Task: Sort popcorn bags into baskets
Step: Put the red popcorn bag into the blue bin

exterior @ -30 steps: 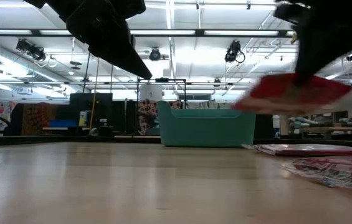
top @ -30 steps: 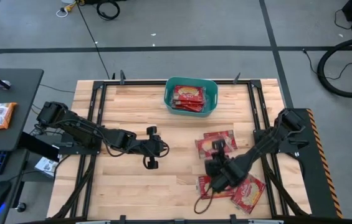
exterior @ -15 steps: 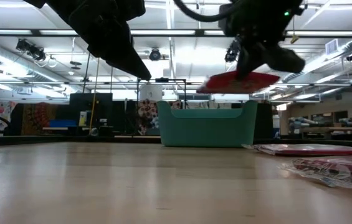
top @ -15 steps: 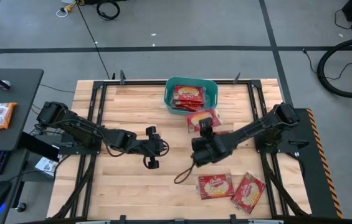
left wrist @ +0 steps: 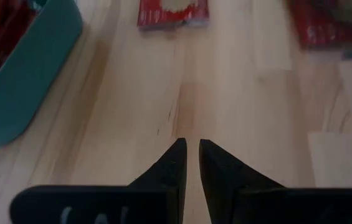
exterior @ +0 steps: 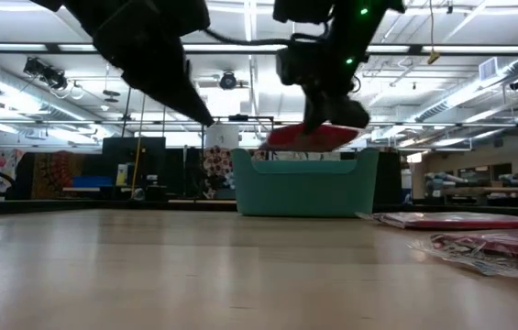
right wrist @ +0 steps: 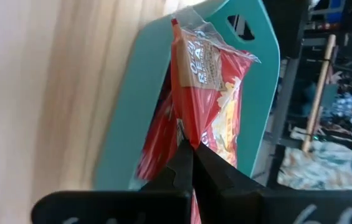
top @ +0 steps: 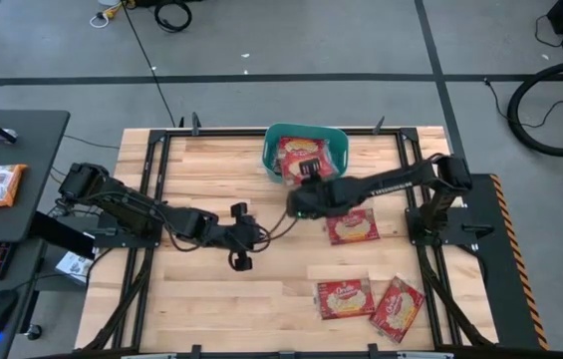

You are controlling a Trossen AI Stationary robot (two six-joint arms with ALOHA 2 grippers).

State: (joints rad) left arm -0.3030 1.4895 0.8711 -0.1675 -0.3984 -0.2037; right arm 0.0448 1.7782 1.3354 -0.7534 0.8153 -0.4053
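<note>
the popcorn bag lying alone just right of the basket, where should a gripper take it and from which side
Probably by a short edge, coming straight down from above. That popcorn bag lies flat on the table, apart from the basket and the other bags, so its edges are clear. The right gripper already holds another bag.

- High view looks straight down on the whole table (top: 211, 309).
- Low view sits at tabletop level, facing the room.
- Wrist views sit close; all apparently share the teal tub (top: 273, 150).
</note>
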